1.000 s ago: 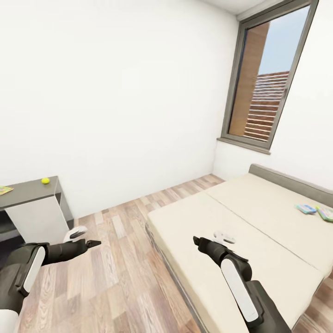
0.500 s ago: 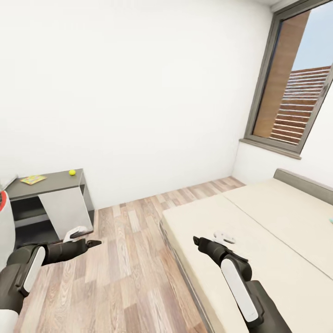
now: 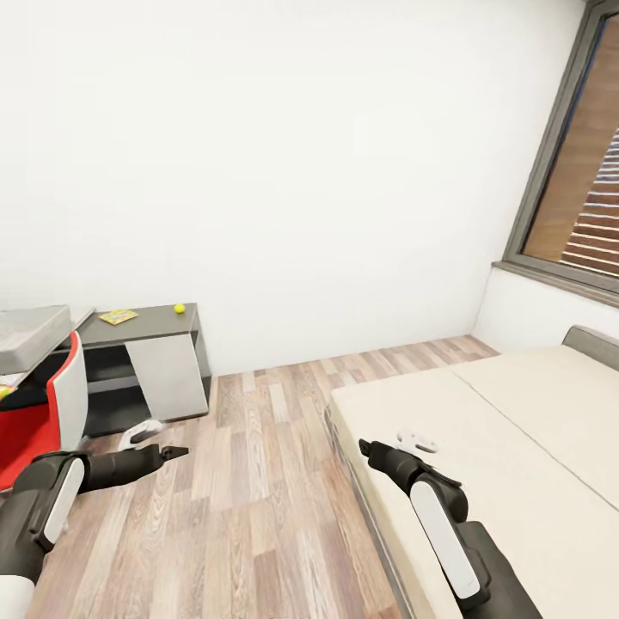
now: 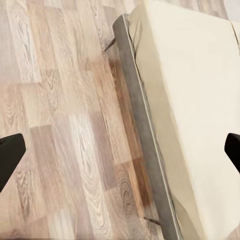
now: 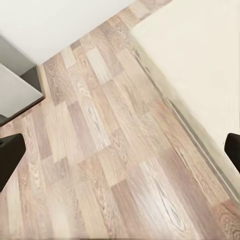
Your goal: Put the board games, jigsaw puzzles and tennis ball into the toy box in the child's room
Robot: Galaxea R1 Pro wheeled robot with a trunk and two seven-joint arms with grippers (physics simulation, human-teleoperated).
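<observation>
Tennis ball [image 3: 179, 308] sits on the grey table [image 3: 155, 322] by the far wall, a flat puzzle [image 3: 118, 316] near it, both well apart from the left gripper [image 3: 163, 449]. Right gripper [image 3: 378, 449] hangs at the bed [image 3: 516, 430] edge. Both pincers spread apart, empty.

A yellow-green tennis ball [image 3: 179, 308] and a yellow, multicoloured board game [image 3: 118, 316] sit on a dark grey table [image 3: 155, 325]; beside it, a red chair [image 3: 39, 413], brown wood-grain floor [image 3: 249, 516] and beige bed [image 3: 516, 447].
</observation>
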